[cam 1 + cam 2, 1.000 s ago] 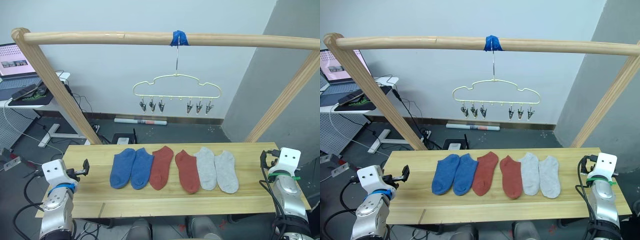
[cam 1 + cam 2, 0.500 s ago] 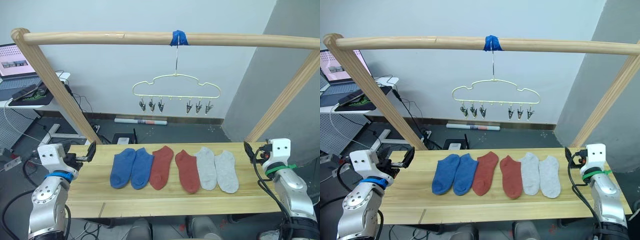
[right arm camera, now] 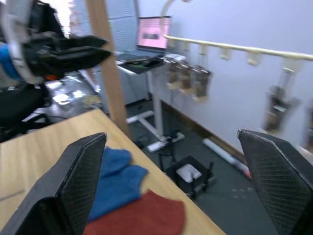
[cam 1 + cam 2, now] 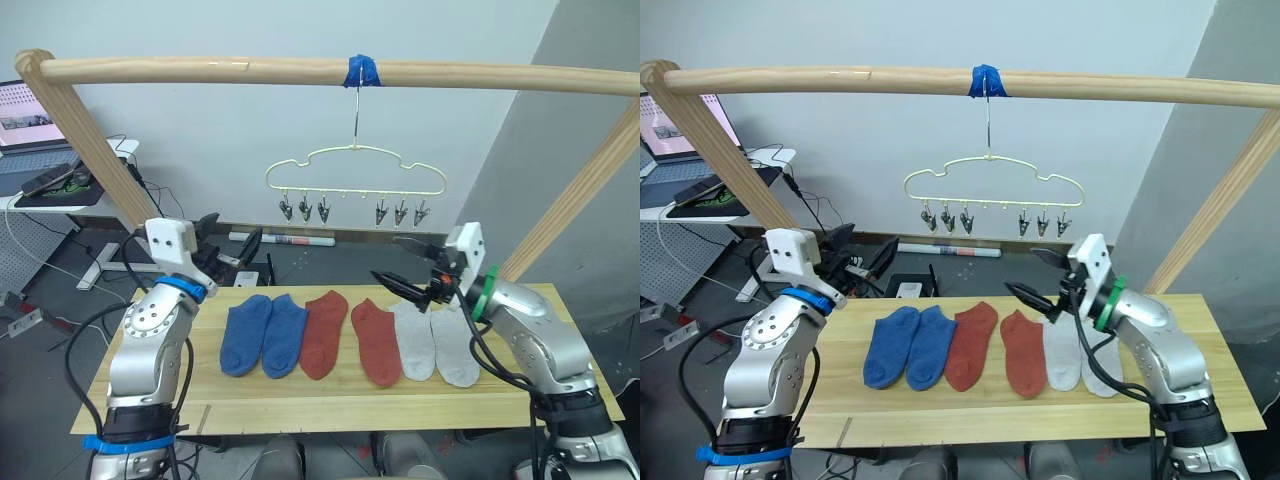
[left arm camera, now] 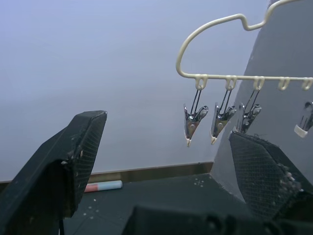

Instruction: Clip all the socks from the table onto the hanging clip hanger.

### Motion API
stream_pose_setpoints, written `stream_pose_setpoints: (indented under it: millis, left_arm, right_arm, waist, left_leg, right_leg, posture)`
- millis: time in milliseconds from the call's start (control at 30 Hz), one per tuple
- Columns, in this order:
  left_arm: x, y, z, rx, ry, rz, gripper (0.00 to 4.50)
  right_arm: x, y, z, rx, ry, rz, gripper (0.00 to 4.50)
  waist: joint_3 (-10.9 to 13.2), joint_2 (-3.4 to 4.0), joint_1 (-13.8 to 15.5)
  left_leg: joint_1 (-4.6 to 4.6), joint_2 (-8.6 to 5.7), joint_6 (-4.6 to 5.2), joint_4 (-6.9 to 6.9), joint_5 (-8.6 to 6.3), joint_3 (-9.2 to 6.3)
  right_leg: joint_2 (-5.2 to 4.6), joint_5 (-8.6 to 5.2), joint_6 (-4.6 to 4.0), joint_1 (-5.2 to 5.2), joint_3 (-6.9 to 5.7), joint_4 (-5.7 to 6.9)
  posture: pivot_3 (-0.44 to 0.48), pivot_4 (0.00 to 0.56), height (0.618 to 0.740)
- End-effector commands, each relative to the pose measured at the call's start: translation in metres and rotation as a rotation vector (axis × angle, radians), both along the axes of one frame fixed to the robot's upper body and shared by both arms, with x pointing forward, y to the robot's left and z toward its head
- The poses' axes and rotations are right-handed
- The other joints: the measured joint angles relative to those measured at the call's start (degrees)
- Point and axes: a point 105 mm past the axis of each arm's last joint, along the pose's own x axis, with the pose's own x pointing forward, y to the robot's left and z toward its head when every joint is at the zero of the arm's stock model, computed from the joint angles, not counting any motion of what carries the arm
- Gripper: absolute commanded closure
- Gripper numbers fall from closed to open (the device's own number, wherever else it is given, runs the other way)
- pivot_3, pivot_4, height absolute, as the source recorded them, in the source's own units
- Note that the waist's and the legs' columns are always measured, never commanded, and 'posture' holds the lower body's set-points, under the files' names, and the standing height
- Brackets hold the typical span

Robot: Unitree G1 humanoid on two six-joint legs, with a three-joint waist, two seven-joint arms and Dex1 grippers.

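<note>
Six socks lie side by side on the table (image 4: 300,405): two blue (image 4: 262,335), two rust red (image 4: 323,333), two light grey (image 4: 434,340). The pale yellow clip hanger (image 4: 354,172) hangs above them from the pole, its metal clips (image 5: 194,120) bare. My left gripper (image 4: 228,250) is open, raised over the table's back left edge, left of the blue socks and pointing toward the hanger. Above the grey socks my right gripper (image 4: 400,262) is open too, holding nothing. In the right wrist view the blue socks (image 3: 115,176) lie between its fingers.
A round wooden pole frame (image 4: 300,72) spans the table, with slanted legs at both ends and blue tape (image 4: 360,72) holding the hanger's hook. A side desk with a laptop (image 4: 25,110) stands at the far left. A tube (image 4: 290,240) lies on the floor behind.
Both arms have lifted from the table's outer ends and swung inward and up. Both grippers now sit above the table's back edge. The socks have not moved.
</note>
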Motion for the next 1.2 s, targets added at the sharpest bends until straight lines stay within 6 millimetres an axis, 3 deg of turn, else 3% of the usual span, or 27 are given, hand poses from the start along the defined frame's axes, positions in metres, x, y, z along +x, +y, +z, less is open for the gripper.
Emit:
stream_pose_setpoints:
  millis: [33, 333, 433, 633, 1200]
  left_arm:
    - [0.009, -0.01, 0.011, 0.002, -0.048, -0.021, 0.01]
    - [0.029, -0.017, -0.004, -0.036, -0.038, 0.0, 0.01]
    - [0.031, -0.022, -0.003, -0.063, -0.053, -0.024, 0.62]
    - [0.037, -0.028, -0.002, -0.079, -0.05, -0.036, 2.52]
    - [0.056, -0.037, -0.003, -0.086, -0.046, -0.043, 2.52]
  right_arm:
    - [0.001, 0.016, 0.02, -0.004, -0.084, 0.034, 0.0]
    - [0.008, 0.038, 0.033, 0.001, -0.138, 0.048, 0.0]
    - [0.007, 0.039, 0.035, -0.001, -0.147, 0.05, 0.0]
    - [0.006, 0.04, 0.037, -0.002, -0.153, 0.056, 0.0]
    - [0.005, 0.05, 0.056, 0.018, -0.189, 0.084, 0.0]
  waist:
    - [0.0, -0.01, 0.0]
    - [0.0, 0.0, -0.2]
    - [0.0, 0.0, -0.2]
    - [0.0, -0.01, -0.4]
    - [0.0, -0.01, -2.9]
  left_leg:
    - [0.0, 0.0, 0.0, 0.0, 0.0, -0.01]
    - [0.02, -0.01, 0.0, 0.0, 0.0, -0.04]
    - [0.0, -0.01, 0.0, -0.01, 0.0, -0.05]
    - [0.01, -0.01, 0.0, 0.0, 0.01, -0.07]
    - [-0.01, -0.02, 0.0, 0.0, 0.0, -0.12]
  right_leg:
    - [0.0, 0.0, 0.01, 0.0, -0.02, 0.0]
    - [0.0, 0.02, 0.03, 0.03, -0.04, 0.0]
    - [0.0, 0.02, 0.03, 0.02, -0.04, 0.0]
    - [0.0, 0.03, 0.04, 0.01, -0.06, 0.02]
    - [0.01, 0.03, 0.05, 0.02, -0.07, 0.01]
  posture:
    - [-0.097, 0.116, 0.74]
    - [-0.119, 0.113, 0.74]
    - [-0.129, 0.11, 0.74]
    - [-0.139, 0.11, 0.74]
    - [-0.165, 0.113, 0.74]
